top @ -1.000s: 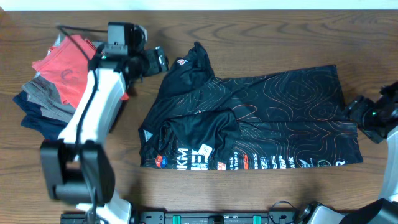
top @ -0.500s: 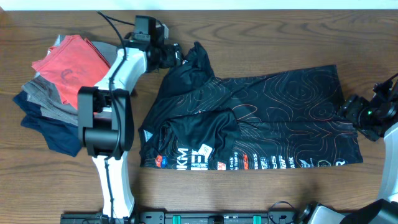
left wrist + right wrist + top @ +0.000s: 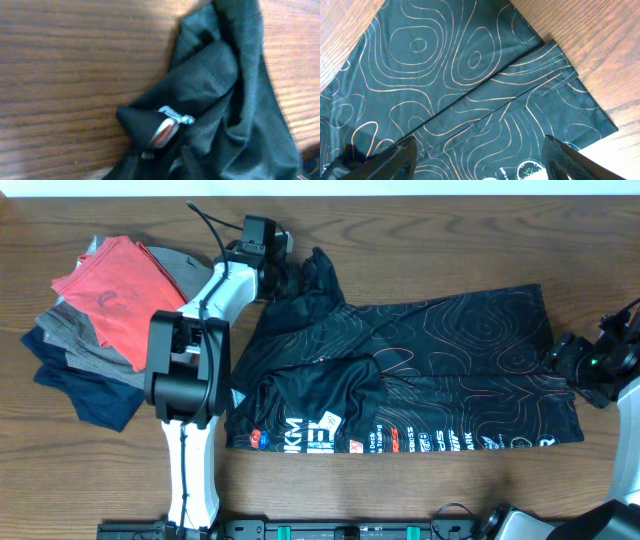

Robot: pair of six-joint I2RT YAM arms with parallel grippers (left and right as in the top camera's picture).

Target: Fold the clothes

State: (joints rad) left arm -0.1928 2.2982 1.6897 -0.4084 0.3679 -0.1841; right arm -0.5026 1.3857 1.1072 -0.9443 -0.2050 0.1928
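Left end effector (image 3: 287, 276) sits at the far-left corner of the jersey (image 3: 450, 350), pressed right against a bunched-up hump of black fabric. From above we cannot tell whether its jaws are parted or closed. Its own wrist camera gives us that crumpled fabric with a small red-and-white badge (image 3: 167, 131) poking out of the folds, all lying on the table (image 3: 65, 60), and we see two blurred dark fingertips at the bottom edge. Over on the other side, the right end effector (image 3: 572, 362) hangs at the jersey's right edge. We can call this one released: its wrist view shows the two dark fingers (image 3: 395, 157) spread wide above the orange-lined cloth near the hem. The jersey itself lies across the middle of the table, its long side running left to right. Its right half is fairly flat, while its left half is rumpled, with a flap of fabric lapped over the front. White lettering (image 3: 310, 430) and a row of coloured logos (image 3: 420, 442) run along the near edge. Off to the left, apart from the jersey, we have a stack of folded garments, a red shirt (image 3: 105, 290) on top of grey (image 3: 68, 325) and navy (image 3: 70, 375) pieces.
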